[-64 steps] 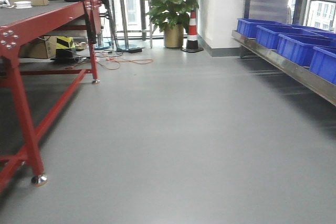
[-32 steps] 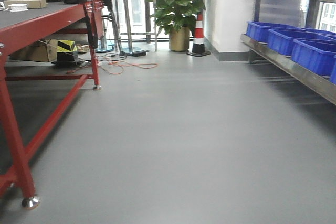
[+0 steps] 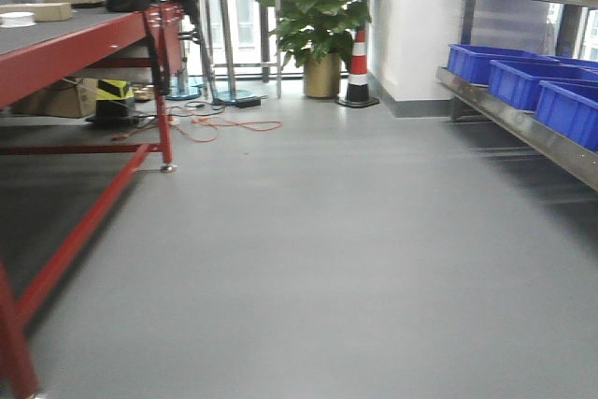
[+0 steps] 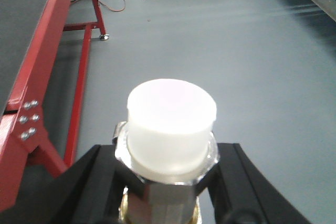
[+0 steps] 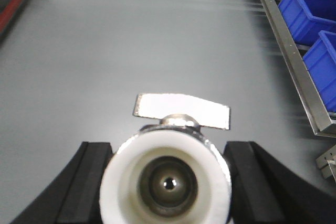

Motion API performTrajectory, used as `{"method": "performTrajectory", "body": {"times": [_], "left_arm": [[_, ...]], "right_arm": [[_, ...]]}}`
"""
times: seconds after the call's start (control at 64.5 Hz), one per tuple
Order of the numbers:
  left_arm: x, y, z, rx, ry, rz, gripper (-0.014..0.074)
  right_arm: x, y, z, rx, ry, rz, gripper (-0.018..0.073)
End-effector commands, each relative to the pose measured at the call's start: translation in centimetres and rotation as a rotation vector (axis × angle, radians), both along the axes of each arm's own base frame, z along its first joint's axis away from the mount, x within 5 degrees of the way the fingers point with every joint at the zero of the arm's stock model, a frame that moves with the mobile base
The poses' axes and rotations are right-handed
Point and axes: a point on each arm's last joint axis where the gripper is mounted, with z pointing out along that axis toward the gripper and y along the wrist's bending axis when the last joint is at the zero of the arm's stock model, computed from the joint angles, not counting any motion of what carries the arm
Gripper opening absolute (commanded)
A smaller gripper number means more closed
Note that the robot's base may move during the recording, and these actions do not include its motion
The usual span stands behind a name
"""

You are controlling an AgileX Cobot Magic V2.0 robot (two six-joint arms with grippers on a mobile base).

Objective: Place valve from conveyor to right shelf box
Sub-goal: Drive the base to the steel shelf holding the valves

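The smooth grey floor (image 3: 327,249) fills most of the front view. At the upper left stands the conveyor (image 3: 37,33), a flat dark grey belt on a red metal frame. Along the right edge runs the steel shelf (image 3: 509,117), carrying open blue plastic boxes (image 3: 570,109). No valve shows on the visible stretch of belt; both are carried above the floor.

At the bottom centre of the left wrist view, the left gripper (image 4: 168,174) has its black fingers (image 4: 86,182) closed on the hexagonal body of the capped valve (image 4: 170,121), silvery ribbed metal topped by a white plastic cap.

At the bottom centre of the right wrist view, the right gripper (image 5: 167,174) presses its black fingers (image 5: 92,174) against both sides of the lever valve (image 5: 165,182), silvery with a white ring-shaped end. Its flat bright lever (image 5: 181,111) juts out above.

Each fitting looks dense for its size, rigid and slick. The nut flats are likely the safest hold, since a cap could slip off and the lever could swing.
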Motion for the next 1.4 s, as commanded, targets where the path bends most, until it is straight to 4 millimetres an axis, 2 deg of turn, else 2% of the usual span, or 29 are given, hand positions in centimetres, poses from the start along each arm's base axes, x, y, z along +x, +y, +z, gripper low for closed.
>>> {"method": "performTrajectory", "body": {"times": [0.0, 1.381], "left_arm": [[-0.22, -0.06, 0.96, -0.011, -0.068, 0.003, -0.0111], [-0.22, -0.06, 0.96, -0.011, -0.068, 0.003, -0.0111]], "right_arm": [[-0.19, -0.07, 1.17, -0.007, -0.092, -0.004, -0.0154], [-0.19, -0.07, 1.17, -0.007, -0.092, -0.004, -0.0154]]}}
